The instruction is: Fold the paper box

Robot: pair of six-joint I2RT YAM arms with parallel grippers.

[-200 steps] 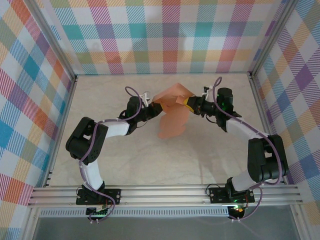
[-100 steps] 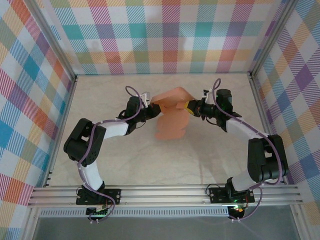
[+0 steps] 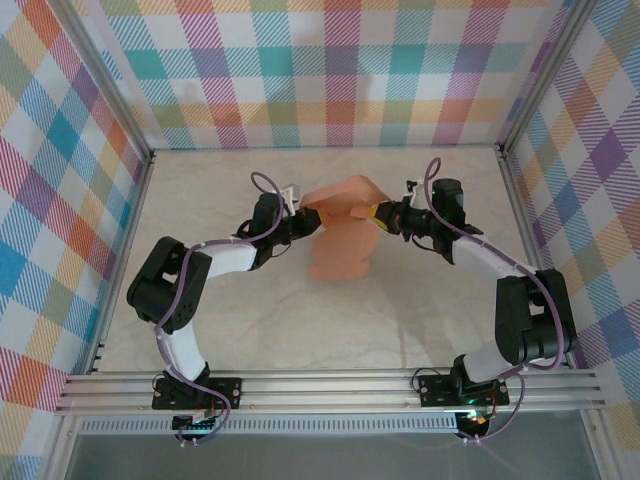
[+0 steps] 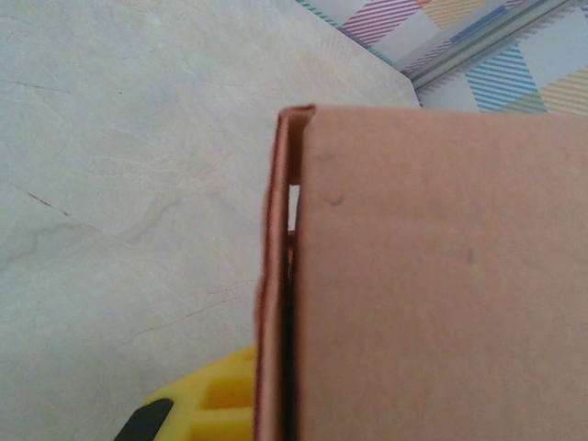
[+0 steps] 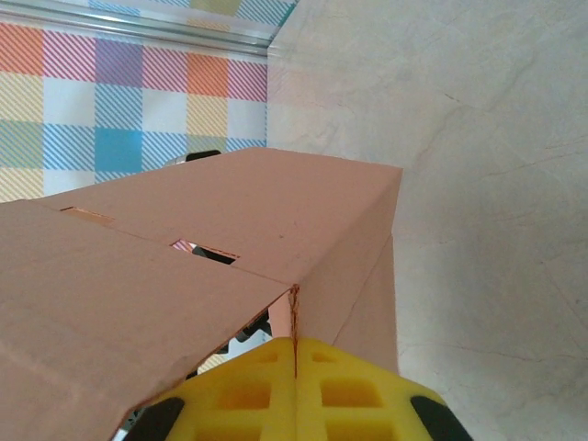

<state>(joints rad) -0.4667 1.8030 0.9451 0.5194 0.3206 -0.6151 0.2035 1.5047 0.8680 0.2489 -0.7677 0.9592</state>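
Box: held over the table near its middle, stretched crosswise between left gripper and right gripper, equally near both, with a loose panel trailing toward the near edge. Was pinched at opposite ends, each gripper clenched on it. Reached inward from either side, facing each other.

paper box: matt thin card (faint scuffs) | table: smooth, marbled | pads: yellow moulded plastic

Hanging lower panel of the paper box slightly further left than a second ago, right tool slightly nearer the near edge.
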